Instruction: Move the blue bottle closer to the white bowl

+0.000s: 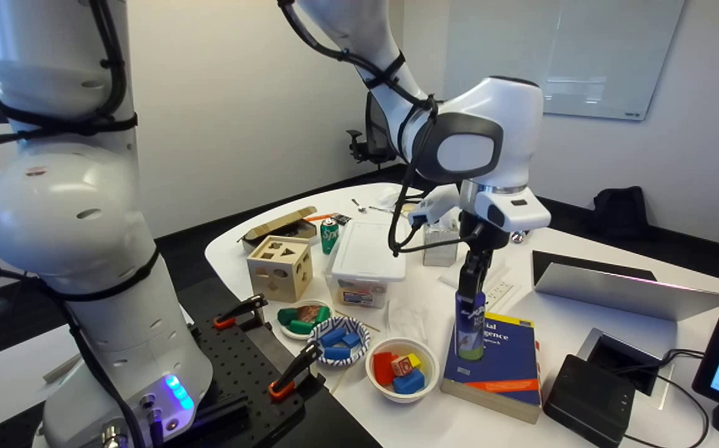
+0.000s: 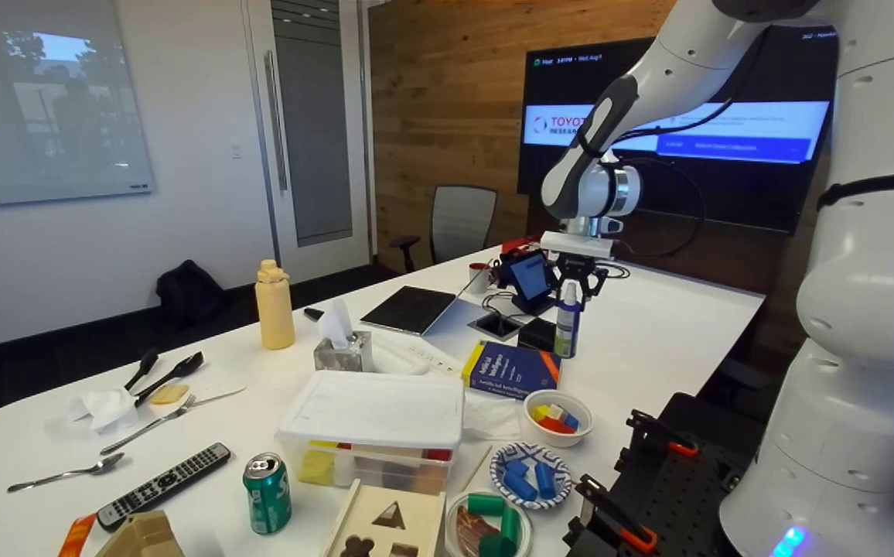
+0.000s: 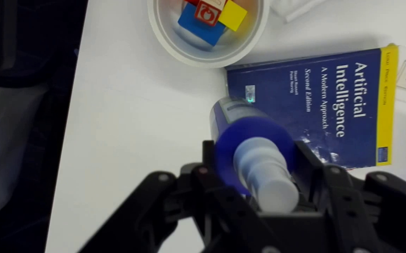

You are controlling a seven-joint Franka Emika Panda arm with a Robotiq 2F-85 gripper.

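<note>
Blue bottle (image 2: 567, 329): in the gripper (image 3: 255, 156), roughly upright in both exterior views. Base overlaps the edge of the book (image 3: 312, 109) in the wrist view; reads as raised, clearance unclear.
Fingers (image 3: 208, 153): clamped on its upper body, one on either side.
White bowl (image 3: 206, 62): near the bottle, loose blocks (image 3: 197, 28) inside. Sits right by the book's corner; cannot tell if they touch.
Step in hand: carry toward the bowl, my read. Pick done, placing not.
Book edge: hold height until the base is past it; a clip would likely twist the bottle in the grip.
Landing spot: flat tabletop (image 3: 136, 116) just beside the bowl, not on the cover. Leave a sliver so the fingers miss the rim.
Table edge (image 3: 72, 116): runs along that side, don't drift toward it.
Lowering: slow, vertical, stop at first contact. Slim base, probably tips if set down tilted.
Release: part the fingers evenly, check it stands, rise straight up.
</note>
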